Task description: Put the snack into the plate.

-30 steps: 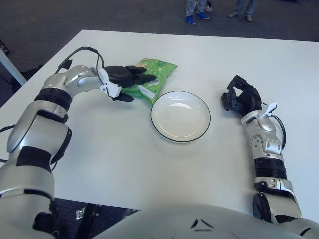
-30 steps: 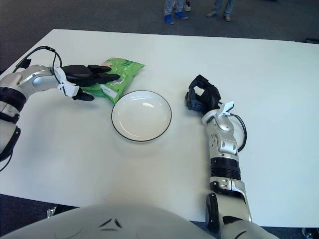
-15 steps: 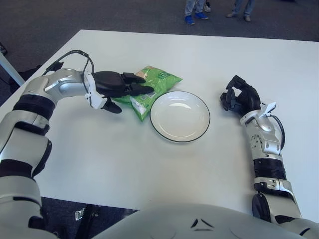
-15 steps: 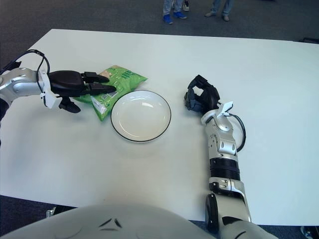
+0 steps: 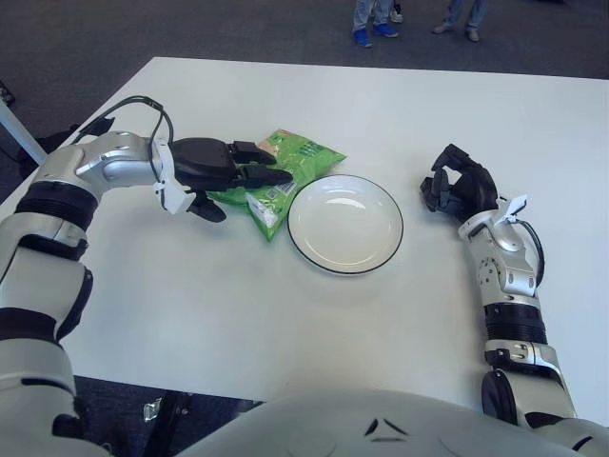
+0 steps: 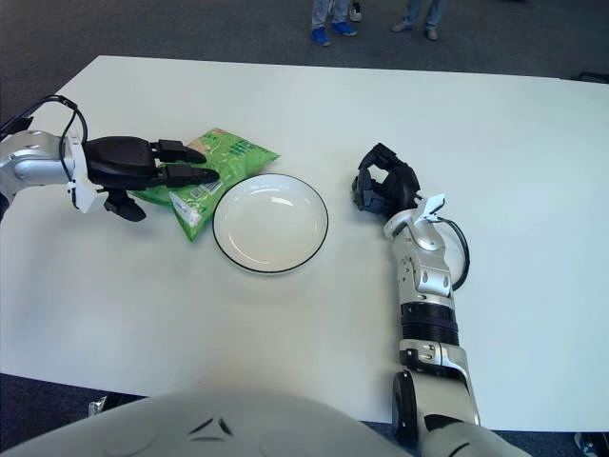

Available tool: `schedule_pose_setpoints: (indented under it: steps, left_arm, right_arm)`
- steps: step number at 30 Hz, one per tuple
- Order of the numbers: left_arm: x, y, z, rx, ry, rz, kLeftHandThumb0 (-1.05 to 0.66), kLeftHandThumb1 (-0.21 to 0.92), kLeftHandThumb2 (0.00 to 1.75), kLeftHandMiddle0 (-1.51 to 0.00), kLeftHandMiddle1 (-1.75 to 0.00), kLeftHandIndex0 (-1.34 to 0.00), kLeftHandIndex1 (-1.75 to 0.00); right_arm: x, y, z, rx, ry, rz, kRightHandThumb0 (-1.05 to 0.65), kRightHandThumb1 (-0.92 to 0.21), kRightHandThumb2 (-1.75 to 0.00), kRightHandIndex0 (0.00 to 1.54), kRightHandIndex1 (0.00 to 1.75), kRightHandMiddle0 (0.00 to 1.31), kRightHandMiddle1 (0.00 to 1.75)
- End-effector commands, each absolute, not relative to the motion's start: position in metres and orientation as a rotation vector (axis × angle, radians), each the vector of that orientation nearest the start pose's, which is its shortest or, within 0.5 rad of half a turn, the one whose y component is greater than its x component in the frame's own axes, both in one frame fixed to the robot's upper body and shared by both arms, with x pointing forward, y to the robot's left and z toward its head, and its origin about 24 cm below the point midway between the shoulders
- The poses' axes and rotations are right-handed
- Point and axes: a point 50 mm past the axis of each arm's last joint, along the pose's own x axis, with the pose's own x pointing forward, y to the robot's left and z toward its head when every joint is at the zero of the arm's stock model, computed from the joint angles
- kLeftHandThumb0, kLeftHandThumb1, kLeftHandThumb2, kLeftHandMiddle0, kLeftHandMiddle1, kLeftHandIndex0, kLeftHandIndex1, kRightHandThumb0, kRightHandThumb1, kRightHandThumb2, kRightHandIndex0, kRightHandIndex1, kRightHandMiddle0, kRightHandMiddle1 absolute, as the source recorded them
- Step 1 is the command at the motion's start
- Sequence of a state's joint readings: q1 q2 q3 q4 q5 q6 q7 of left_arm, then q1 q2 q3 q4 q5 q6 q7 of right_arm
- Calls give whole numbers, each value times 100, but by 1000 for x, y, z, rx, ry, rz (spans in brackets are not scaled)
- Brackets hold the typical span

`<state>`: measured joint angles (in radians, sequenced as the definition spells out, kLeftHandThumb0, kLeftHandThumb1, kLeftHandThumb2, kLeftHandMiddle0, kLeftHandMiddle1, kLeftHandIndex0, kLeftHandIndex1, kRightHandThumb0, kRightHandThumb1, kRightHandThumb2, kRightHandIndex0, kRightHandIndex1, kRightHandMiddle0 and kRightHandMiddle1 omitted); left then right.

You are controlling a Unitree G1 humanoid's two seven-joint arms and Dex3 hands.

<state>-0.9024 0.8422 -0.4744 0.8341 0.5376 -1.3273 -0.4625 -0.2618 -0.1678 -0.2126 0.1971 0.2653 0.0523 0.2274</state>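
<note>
Item one, the snack bag [image 5: 276, 171]: green, crinkled, lying flat on the white table [image 5: 285, 314] left of centre in the frame, its lower corner just beside the plate's left rim, none of it inside.

Item two, the plate [image 5: 344, 223]: white with a dark rim, sitting empty at the centre of the frame.

Item three, the left hand [image 5: 217, 168]: reaching in from the left edge, its fingers [image 5: 262, 175] lying extended and close together over the bag's top, the thumb hanging below its near edge. It is resting on the bag's left side, as far as I can judge.

Item four, the right hand [image 5: 457, 186]: sitting at the right of the frame with fingers curled in, holding nothing, well apart from the plate.

Step in hand: setting up the grasp. The next move is drawing the open hand back leftward, the bag staying on the table.

Room: bare tabletop is lying all round the plate except at its left, where the bag is; table edges are staying far off.
</note>
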Motion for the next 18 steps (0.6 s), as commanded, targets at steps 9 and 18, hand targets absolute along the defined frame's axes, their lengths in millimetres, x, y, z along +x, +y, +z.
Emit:
schedule_pose_setpoints:
  steps: [9,18]
  left_arm:
    - [318,215,196,1589,-654,-1063,-82,90,62,-35,-97,0,-95]
    - [317,216,197,1597,-643,-1046,-78,88,59,-35,-105,0,-106]
  right_arm:
    - [290,-207,45,182,56,44,-46,-38,-124,128,175,56,175]
    - [290,-207,44,177,51,45,-46,-38,-124,129,175,56,175]
